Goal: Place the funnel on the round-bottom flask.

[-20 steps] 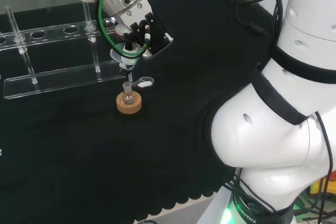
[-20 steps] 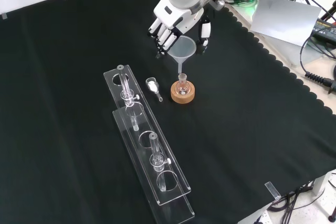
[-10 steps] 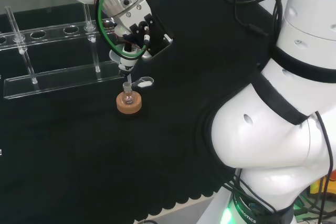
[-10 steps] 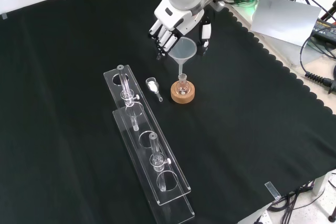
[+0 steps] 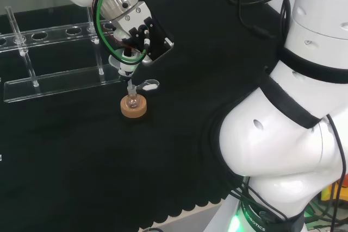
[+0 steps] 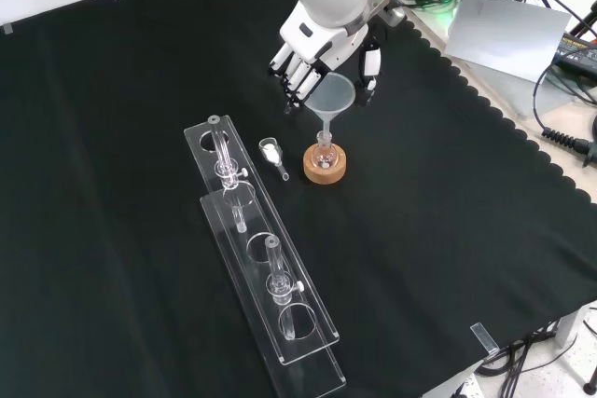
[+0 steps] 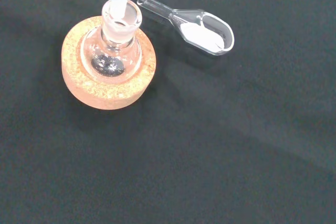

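We see a lab bench, black-draped surface [image 6: 140,90], clear test-tube racks [image 6: 266,263], small round-bottom flask [image 6: 324,150] on cork ring [image 6: 325,169], glass scoop of white powder [image 6: 273,154], cables upper right.

Arm reaches out over bench; hand [image 6: 322,48] angled downward, fingers [image 6: 297,76] and thumb curled in pinch.

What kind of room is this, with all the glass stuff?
Probably a chemistry lab set up for robot tests. A small flask sits on a cork ring, the robot's hand holds a funnel at its mouth, and a clear rack with glass tubes stands on the black cloth.
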Controlling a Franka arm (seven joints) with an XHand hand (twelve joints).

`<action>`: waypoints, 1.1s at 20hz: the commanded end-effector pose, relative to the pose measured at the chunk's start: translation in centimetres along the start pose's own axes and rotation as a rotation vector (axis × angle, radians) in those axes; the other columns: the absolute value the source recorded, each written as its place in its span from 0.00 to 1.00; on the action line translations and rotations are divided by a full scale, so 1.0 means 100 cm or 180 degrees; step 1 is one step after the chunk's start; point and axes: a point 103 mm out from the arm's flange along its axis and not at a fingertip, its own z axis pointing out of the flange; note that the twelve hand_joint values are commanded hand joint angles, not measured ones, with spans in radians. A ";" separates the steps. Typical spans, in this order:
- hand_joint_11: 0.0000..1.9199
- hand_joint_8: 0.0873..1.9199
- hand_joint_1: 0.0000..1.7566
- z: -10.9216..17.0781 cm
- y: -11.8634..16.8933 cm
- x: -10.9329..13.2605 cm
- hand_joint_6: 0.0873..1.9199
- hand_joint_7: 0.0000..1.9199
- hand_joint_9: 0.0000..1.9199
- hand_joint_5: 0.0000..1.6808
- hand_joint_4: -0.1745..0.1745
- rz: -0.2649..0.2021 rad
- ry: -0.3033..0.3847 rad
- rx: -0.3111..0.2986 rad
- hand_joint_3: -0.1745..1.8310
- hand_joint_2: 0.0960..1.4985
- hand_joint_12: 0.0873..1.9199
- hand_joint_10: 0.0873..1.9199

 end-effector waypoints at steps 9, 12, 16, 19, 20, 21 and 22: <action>0.12 0.32 0.41 0.001 0.001 -0.001 0.00 0.24 0.34 0.32 0.38 0.0016 -0.0032 0.0018 0.33 0.46 0.70 0.26; 0.13 0.32 0.41 0.001 0.003 0.000 0.00 0.24 0.34 0.32 0.38 0.0019 -0.0054 0.0043 0.33 0.46 0.70 0.26; 0.13 0.33 0.41 0.004 0.004 0.000 0.00 0.24 0.34 0.32 0.38 0.0020 -0.0042 0.0038 0.33 0.46 0.70 0.26; 0.13 0.33 0.41 0.005 0.005 -0.001 0.00 0.24 0.34 0.32 0.38 0.0014 -0.0056 0.0028 0.33 0.46 0.70 0.26; 0.13 0.33 0.41 0.005 0.005 -0.001 0.00 0.24 0.34 0.32 0.38 0.0013 -0.0055 0.0025 0.33 0.46 0.70 0.26; 0.13 0.33 0.41 0.006 0.006 -0.001 0.00 0.24 0.34 0.32 0.38 0.0010 -0.0055 0.0023 0.33 0.46 0.70 0.26; 0.13 0.33 0.41 0.006 0.006 -0.001 0.00 0.24 0.34 0.32 0.38 0.0012 -0.0061 0.0026 0.33 0.46 0.70 0.26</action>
